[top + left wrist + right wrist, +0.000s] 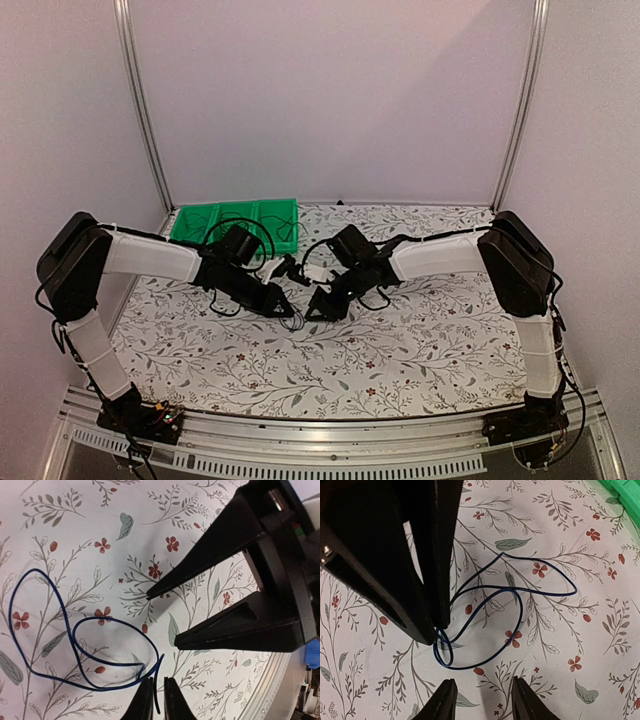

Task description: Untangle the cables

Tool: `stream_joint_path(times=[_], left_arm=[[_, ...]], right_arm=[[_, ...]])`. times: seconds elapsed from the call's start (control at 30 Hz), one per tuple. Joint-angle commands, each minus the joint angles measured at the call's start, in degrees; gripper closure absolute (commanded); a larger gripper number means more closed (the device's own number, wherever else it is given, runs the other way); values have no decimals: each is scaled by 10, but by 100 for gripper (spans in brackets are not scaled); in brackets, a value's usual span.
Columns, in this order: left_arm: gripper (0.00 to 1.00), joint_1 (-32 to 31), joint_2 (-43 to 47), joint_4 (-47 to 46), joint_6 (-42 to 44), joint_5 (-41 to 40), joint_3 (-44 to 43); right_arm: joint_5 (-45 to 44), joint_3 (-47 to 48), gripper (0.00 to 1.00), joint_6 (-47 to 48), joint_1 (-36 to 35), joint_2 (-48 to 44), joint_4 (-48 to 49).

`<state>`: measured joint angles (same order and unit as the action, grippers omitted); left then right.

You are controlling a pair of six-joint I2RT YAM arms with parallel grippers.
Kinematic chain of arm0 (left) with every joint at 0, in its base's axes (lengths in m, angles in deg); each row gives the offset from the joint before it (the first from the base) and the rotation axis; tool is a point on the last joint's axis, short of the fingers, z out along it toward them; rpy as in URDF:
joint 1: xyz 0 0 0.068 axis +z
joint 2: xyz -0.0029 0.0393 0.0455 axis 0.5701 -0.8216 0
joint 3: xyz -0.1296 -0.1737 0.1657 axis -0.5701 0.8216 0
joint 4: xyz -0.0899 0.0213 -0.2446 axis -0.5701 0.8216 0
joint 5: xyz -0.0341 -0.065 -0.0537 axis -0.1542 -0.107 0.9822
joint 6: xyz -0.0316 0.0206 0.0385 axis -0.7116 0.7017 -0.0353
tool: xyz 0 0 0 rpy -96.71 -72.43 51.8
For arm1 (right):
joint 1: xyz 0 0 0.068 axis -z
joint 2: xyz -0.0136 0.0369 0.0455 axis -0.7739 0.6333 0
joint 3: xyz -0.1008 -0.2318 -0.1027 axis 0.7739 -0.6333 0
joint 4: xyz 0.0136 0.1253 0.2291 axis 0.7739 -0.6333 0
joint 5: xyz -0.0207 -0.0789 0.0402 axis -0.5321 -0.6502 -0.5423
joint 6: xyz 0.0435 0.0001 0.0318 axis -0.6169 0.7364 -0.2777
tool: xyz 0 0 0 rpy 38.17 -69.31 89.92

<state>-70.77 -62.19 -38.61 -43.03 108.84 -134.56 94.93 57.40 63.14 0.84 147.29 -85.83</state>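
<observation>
Jaws of the left gripper (pixel 158 680) are standing almost pressed together. Only a narrow slit is showing between them, and the cable (pixel 520 610) is running straight through it. In the right wrist view that gripper is tapering to a closed point right on the wire, so it is pinching the cable. Jaws of the right gripper (pixel 483 680) are standing spread, with bare cloth (pixel 600 645) showing between them and nothing in their grasp. Its tips are hovering just beside the left gripper's tips, low over the same patch.

The cable is lying near the middle of the table (pixel 400 350). It is a thin, dark blue-black wire curling away from the pinched point in several loose loops that are crossing one another. One small, tight loop is sitting right at the left gripper's tips, and the wider loops are spreading flat over the cloth.

The cloth is covering the whole tabletop, white with grey-green leaves and small red flowers. Both white arms (pixel 150 258) are reaching inward from the near corners, bringing the two grippers close together. A green bin (pixel 190 222) with three compartments is sitting at the far left of the table, well apart from the loops. Thin dark wires are arching over its front edge, but I cannot tell what they belong to.
</observation>
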Motion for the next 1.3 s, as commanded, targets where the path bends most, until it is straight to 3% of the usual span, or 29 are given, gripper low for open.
stream_joint_path(times=[0.0,0.4,0.67,1.0,1.13,1.27], left_arm=[[99,-8,16,-8,2,9,-2],[100,-7,169,34,14,57,-35],[100,-7,185,78,28,54,-99],[100,-8,193,112,30,54,-154],[100,-6,212,151,45,23,-127],[100,-1,274,107,51,-15,-18]], right_arm=[[-3,3,59,1,-4,-5,12],[4,35,56,44,16,-49,-9],[44,35,44,45,20,-62,-17],[65,39,38,45,21,-20,-19],[75,37,38,46,29,-10,-20],[66,35,38,53,32,-6,-18]])
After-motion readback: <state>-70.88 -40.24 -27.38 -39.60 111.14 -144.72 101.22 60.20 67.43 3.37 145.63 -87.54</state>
